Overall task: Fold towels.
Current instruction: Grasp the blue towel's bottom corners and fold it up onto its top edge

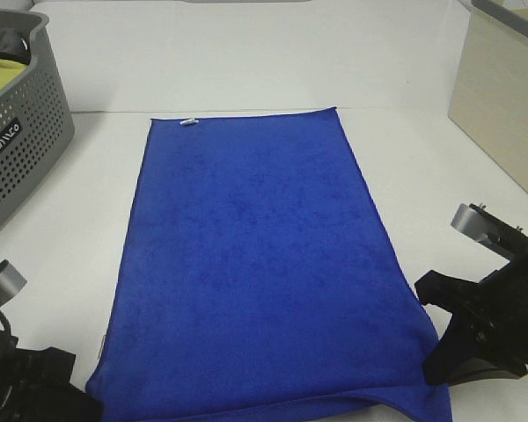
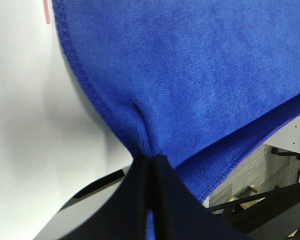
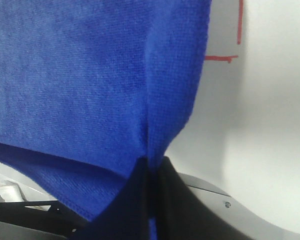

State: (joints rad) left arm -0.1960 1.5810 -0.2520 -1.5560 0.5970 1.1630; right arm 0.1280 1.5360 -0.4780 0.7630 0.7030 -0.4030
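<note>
The royal-blue towel [image 1: 255, 255] lies flat lengthwise on the white table, its small white tag [image 1: 189, 121] at the far edge. My left gripper [image 1: 81, 400] is shut on the towel's near left corner, and the left wrist view shows the cloth [image 2: 190, 75] pinched and puckered between the closed black fingers [image 2: 135, 200]. My right gripper [image 1: 436, 356] is shut on the near right corner, and the right wrist view shows the cloth [image 3: 90, 75] gathered into the closed fingers [image 3: 165, 200]. Both near corners are lifted slightly off the table.
A grey perforated basket [image 1: 18, 132] holding a yellow-green cloth [image 1: 2, 79] stands at the far left. A beige box [image 1: 502, 97] stands at the far right. Red tape marks [image 3: 230, 45] lie on the table by the towel's right edge.
</note>
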